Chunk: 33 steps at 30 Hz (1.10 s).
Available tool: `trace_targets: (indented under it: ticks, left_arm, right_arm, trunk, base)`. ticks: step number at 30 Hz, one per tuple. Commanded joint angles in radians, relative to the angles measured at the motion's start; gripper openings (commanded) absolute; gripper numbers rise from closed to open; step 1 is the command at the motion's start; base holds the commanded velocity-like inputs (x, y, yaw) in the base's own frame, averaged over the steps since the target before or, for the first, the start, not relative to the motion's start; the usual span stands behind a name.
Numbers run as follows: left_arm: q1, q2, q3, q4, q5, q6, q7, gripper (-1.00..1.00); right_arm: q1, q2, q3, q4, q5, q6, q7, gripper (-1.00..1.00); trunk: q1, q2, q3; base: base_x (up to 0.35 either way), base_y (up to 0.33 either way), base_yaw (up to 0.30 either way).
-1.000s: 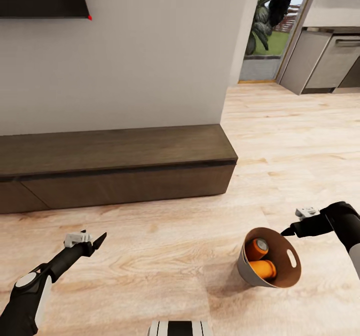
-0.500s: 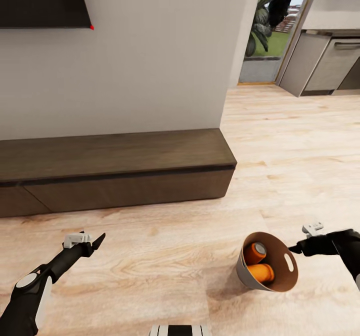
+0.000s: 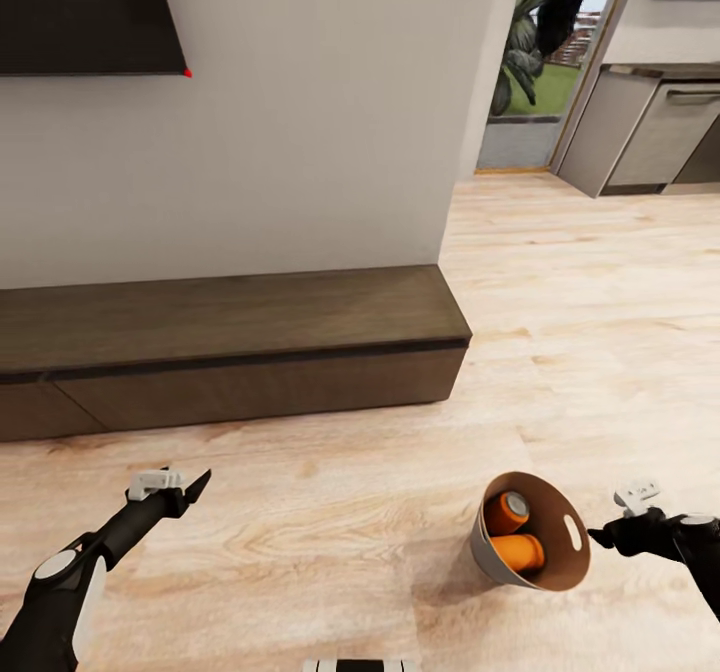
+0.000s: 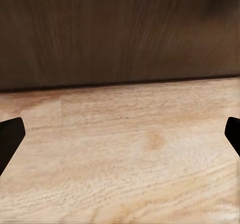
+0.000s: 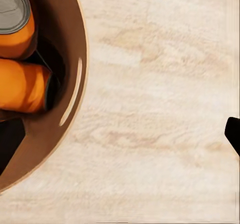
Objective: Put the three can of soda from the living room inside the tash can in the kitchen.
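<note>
The tash can (image 3: 492, 557), a small round bin that is brown inside and pale outside, stands on the light wood floor at the lower right. Two orange cans of soda lie inside it, one (image 3: 507, 512) with its silver top showing and one (image 3: 518, 552) on its side; they also show in the right wrist view (image 5: 15, 31) (image 5: 22, 84). My right gripper (image 3: 600, 535) is open just right of the bin's rim (image 5: 75, 91), holding nothing. My left gripper (image 3: 195, 482) hangs open over bare floor at the lower left, facing the bench front (image 4: 120, 34).
A long low dark-wood bench (image 3: 230, 342) runs along the white wall, under a black wall screen (image 3: 80, 12). Past the wall's corner on the right, the wood floor (image 3: 580, 282) leads to grey kitchen cabinets (image 3: 650, 132) and a leafy plant (image 3: 530, 32).
The view has tipped slightly, so everything sits a little lower. My right gripper has drawn back from the bin's upper rim, down and to the right. The left arm has barely moved.
</note>
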Motion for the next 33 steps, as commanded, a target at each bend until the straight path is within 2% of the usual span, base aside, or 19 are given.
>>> trace_targets:
  ticks: [1, 4, 8, 14, 15, 21, 22, 24, 26, 29, 33]
  left_arm:
    - [0.000, 0.000, 0.000, 0.006, 0.000, -0.003, 0.001, 1.00]
    - [-0.001, 0.000, 0.000, 0.017, 0.001, -0.010, 0.006, 1.00]
    - [-0.001, 0.000, 0.000, 0.025, 0.000, -0.015, 0.014, 1.00]
    - [-0.001, 0.000, 0.000, 0.034, 0.001, -0.019, 0.018, 1.00]
    - [-0.001, 0.000, 0.000, 0.035, 0.001, -0.024, 0.019, 1.00]
    - [-0.001, 0.000, -0.001, 0.042, -0.003, -0.031, 0.020, 1.00]
    - [-0.001, 0.000, -0.002, 0.044, -0.005, -0.032, 0.020, 1.00]
    - [-0.001, 0.000, -0.003, 0.054, -0.005, -0.033, 0.020, 1.00]
    - [-0.001, 0.000, -0.003, 0.111, -0.005, -0.051, 0.026, 1.00]
    - [-0.001, 0.001, -0.004, 0.175, -0.004, -0.083, 0.042, 1.00]
    - [-0.001, 0.003, -0.013, 0.291, -0.004, -0.130, 0.105, 1.00]
  right_arm:
    - [0.014, 0.005, -0.001, 0.000, 0.000, -0.012, -0.030, 1.00]
    - [0.054, 0.015, -0.003, 0.001, -0.002, -0.054, -0.106, 1.00]
    - [0.092, 0.021, -0.006, 0.002, -0.004, -0.109, -0.155, 1.00]
    - [0.134, 0.037, -0.007, 0.010, -0.005, -0.146, -0.181, 1.00]
    - [0.155, 0.053, -0.008, 0.013, -0.005, -0.157, -0.191, 1.00]
    - [0.203, 0.083, -0.009, 0.016, -0.005, -0.200, -0.201, 1.00]
    - [0.219, 0.097, -0.010, 0.016, -0.005, -0.214, -0.205, 1.00]
    - [0.229, 0.105, -0.010, 0.017, -0.004, -0.233, -0.217, 1.00]
    - [0.251, 0.124, -0.010, 0.019, -0.005, -0.285, -0.262, 1.00]
    - [0.269, 0.139, -0.010, 0.023, -0.006, -0.311, -0.288, 1.00]
    - [0.289, 0.154, -0.009, 0.092, -0.007, -0.351, -0.309, 1.00]
  trunk:
    - [-0.004, 0.007, 0.003]
    - [-0.015, 0.028, 0.013]
    - [-0.031, 0.056, 0.025]
    - [-0.054, 0.098, 0.044]
    - [-0.058, 0.105, 0.047]
    - [-0.081, 0.147, 0.066]
    - [-0.084, 0.154, 0.069]
    - [-0.092, 0.168, 0.075]
    - [-0.100, 0.182, 0.082]
    - [-0.111, 0.203, 0.091]
    - [-0.127, 0.231, 0.104]
  base:
    - [0.000, 0.000, 0.000]
    - [0.000, 0.000, 0.000]
    - [0.000, 0.000, 0.000]
    - [0.000, 0.000, 0.000]
    - [0.000, 0.000, 0.000]
    - [0.000, 0.000, 0.000]
    - [0.000, 0.000, 0.000]
    - [0.000, 0.000, 0.000]
    - [0.000, 0.000, 0.000]
    - [0.000, 0.000, 0.000]
    - [0.000, 0.000, 0.000]
